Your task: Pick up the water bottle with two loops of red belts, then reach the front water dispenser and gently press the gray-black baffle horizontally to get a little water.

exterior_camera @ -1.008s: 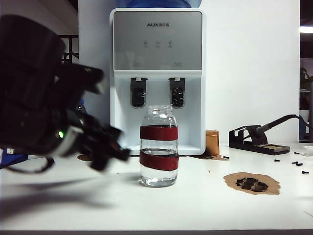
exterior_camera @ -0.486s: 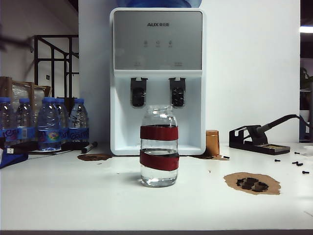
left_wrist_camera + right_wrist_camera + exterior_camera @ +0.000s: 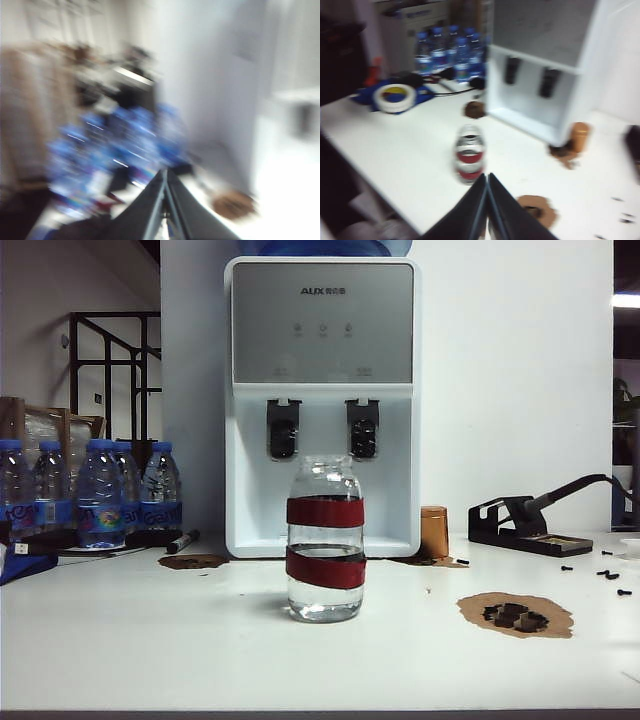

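- Bottle point(image 3: 325, 538) stands upright at bench point(image 3: 200, 640) centre, free of any grip, directly in front of dispenser point(image 3: 322, 390) and below its two dark paddles point(image 3: 283, 430). It is partly filled, both red bands showing.
- The spot suits the task: from there a push toward 12 o'clock and slightly sideways should bring the neck to a paddle.
- Left tool point(image 3: 165, 176): jaws fully shut, empty. Its wrist view is blurred, facing the blue bottles point(image 3: 120, 145) at bench 9 o'clock, so it is well away from the bottle.
- Right tool point(image 3: 487, 178): jaws pressed together, empty, up above the near bench edge, tips aimed toward the bottle point(image 3: 469, 154) and dispenser point(image 3: 545, 75).
- Neither arm shows in the exterior view; the left one has already drawn back from the bottle.
- Judgement: the right tool is better lined up, but would have to spread its jaws before going down.
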Robot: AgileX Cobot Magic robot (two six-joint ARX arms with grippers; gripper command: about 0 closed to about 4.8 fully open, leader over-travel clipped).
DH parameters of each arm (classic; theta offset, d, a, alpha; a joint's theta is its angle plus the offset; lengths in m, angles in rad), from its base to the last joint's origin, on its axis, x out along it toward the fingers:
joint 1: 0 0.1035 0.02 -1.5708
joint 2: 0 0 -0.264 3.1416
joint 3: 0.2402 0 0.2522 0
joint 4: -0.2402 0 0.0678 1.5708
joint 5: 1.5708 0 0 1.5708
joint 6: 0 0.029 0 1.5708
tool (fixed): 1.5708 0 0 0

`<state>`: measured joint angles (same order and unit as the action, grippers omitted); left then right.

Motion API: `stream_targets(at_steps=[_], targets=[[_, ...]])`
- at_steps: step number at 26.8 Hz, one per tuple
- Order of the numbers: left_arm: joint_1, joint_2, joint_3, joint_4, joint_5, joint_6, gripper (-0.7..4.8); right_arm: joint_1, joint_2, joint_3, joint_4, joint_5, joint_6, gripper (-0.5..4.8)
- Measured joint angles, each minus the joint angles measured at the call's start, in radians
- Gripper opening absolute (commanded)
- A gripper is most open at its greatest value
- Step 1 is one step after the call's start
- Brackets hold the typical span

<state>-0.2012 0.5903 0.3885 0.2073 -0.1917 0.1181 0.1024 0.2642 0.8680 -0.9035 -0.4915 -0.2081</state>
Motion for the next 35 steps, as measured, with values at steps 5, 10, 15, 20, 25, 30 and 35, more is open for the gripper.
stream_targets(at_steps=[5,10,15,20,25,30,35], targets=[[0.0,-0.14,-0.071,-0.131,0.048,-0.058,-0.05,0.0,-0.092,-0.01,0.031,0.167,0.005,-0.03],[0.0,-0.21,-0.268,-0.138,-0.095,0.069,-0.05,0.0,-0.265,-0.195,0.193,0.285,0.113,-0.02],[0.027,-0.259,-0.286,-0.064,-0.134,0.101,-0.05,0.0,-0.261,-0.353,0.311,0.283,0.151,-0.02],[0.053,-0.259,-0.351,-0.085,-0.027,0.072,-0.05,0.0,-0.261,-0.463,0.52,0.282,0.193,-0.03],[0.053,-0.256,-0.382,-0.107,0.016,0.057,-0.05,0.0,-0.261,-0.591,0.701,0.313,0.269,-0.03],[0.053,-0.27,-0.382,-0.097,0.016,0.054,-0.05,0.0,-0.261,-0.743,0.88,0.42,0.334,-0.03],[0.062,-0.462,-0.382,-0.204,0.014,0.055,-0.05,0.0,-0.262,-0.822,0.945,0.541,0.363,-0.02]])
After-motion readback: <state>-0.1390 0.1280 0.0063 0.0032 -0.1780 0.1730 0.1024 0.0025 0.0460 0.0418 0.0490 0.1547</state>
